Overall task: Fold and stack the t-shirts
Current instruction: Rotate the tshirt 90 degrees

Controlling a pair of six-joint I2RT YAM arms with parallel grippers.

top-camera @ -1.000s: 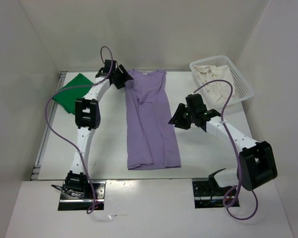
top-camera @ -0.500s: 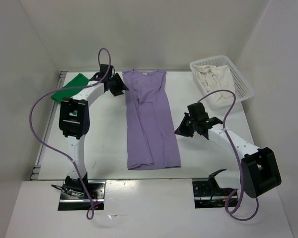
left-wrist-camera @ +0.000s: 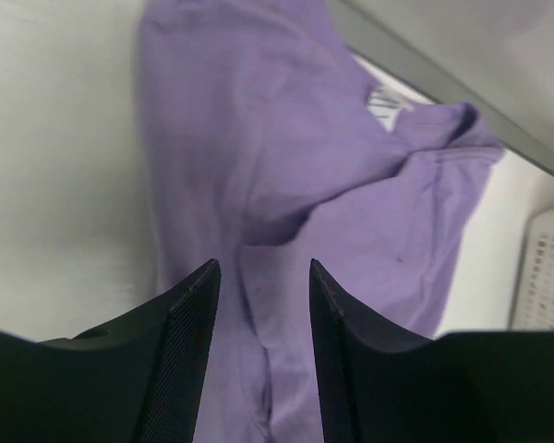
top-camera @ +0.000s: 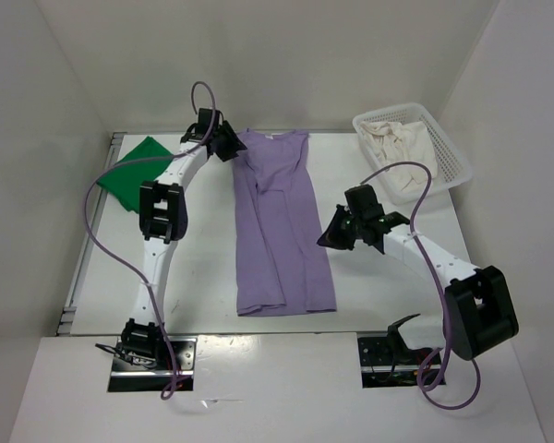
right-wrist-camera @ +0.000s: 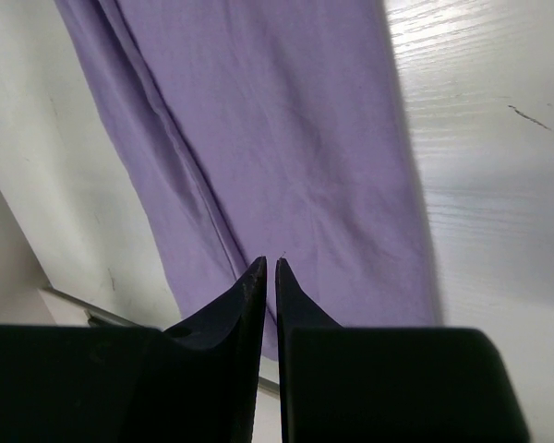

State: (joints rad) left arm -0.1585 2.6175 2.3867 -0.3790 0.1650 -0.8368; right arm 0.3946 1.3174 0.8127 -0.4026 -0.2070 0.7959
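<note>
The lavender t-shirt (top-camera: 282, 226) lies flat down the middle of the table, folded into a long narrow strip, neck end far. The green t-shirt (top-camera: 134, 173) lies at the far left. The cream t-shirt (top-camera: 394, 148) is bunched in the basket. My left gripper (top-camera: 233, 148) hovers at the lavender shirt's far left corner. Its jaws (left-wrist-camera: 260, 263) stand open, with purple cloth (left-wrist-camera: 332, 175) showing beyond the gap. My right gripper (top-camera: 325, 240) is at the shirt's right edge. Its jaws (right-wrist-camera: 270, 260) are shut to a hairline slit with nothing visible between them, over the purple cloth (right-wrist-camera: 286, 129).
A white mesh basket (top-camera: 454, 157) stands at the far right corner. White walls close in the table at the back and both sides. A metal rail (top-camera: 78, 277) runs along the table's left edge. Purple cables loop off both arms.
The right jaws have closed from partly open to shut, and that gripper has shifted slightly along the shirt's right edge. The left jaws have narrowed somewhat; that arm swung out and back. The lavender shirt lies unmoved.
</note>
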